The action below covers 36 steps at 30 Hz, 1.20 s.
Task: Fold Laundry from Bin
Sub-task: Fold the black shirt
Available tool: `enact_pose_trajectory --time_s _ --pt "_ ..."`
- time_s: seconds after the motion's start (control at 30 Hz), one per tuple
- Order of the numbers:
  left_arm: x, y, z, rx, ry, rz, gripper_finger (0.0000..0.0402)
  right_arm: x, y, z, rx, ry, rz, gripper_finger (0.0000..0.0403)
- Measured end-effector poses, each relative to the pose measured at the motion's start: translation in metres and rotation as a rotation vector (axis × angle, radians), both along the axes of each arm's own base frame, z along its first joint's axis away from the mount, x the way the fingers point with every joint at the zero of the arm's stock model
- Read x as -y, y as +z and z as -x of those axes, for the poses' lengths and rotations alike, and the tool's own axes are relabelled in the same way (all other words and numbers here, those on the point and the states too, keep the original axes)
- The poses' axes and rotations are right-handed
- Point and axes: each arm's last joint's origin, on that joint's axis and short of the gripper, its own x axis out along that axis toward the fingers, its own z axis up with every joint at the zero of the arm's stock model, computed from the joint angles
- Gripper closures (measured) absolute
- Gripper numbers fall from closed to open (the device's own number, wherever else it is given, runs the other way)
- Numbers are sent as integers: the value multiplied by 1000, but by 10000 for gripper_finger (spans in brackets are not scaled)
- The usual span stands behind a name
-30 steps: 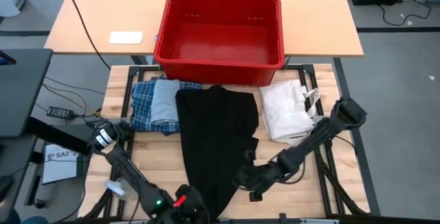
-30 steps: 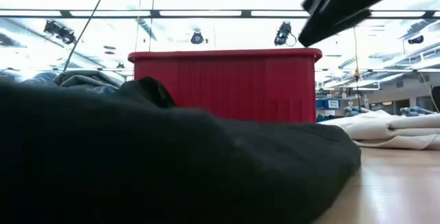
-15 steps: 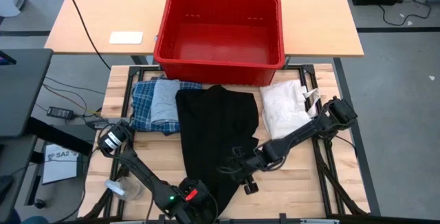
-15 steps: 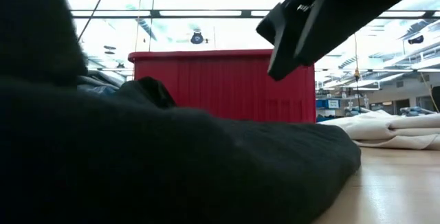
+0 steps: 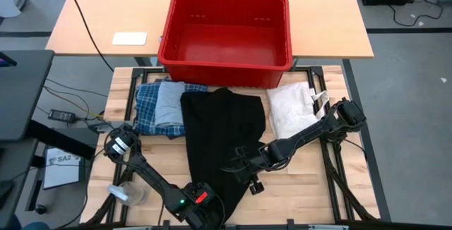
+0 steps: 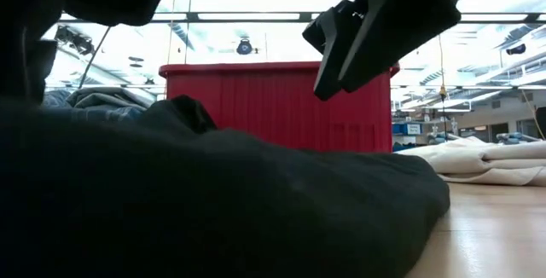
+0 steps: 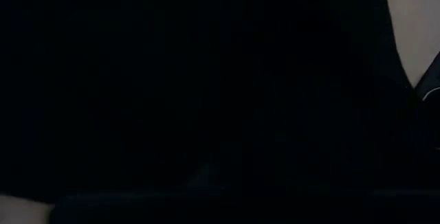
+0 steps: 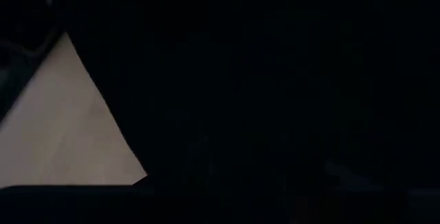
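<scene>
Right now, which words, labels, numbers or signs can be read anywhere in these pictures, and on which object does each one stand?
"SA2": partly readable on the white paper sheet lying on the floor left of the wooden table; the rest of its print is too small to read.
Blue sign in the room behind the red rectangular plastic bin: too blurred to read.
No text shows on the bin, the black garment or the plaid shirt.

Left gripper (image 5: 205, 203) low, near edge; right gripper (image 5: 240, 168) low, fingers possibly parted.
</scene>
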Motion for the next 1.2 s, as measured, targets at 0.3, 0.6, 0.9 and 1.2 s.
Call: enact_pose_trajectory --time_s 0.3,0.6,0.9,1.2 --pt "-7 48 26 -23 138 -40 398 9 -4 -8 174 187 115 274" --pt "-8 51 32 -47 159 -49 400 54 -26 -35 170 143 -1 268" --pt "-12 51 32 -91 202 -31 401 58 -59 -39 55 185 -62 271" --pt "-21 50 34 -143 242 -67 401 64 -64 -35 -7 107 8 392"
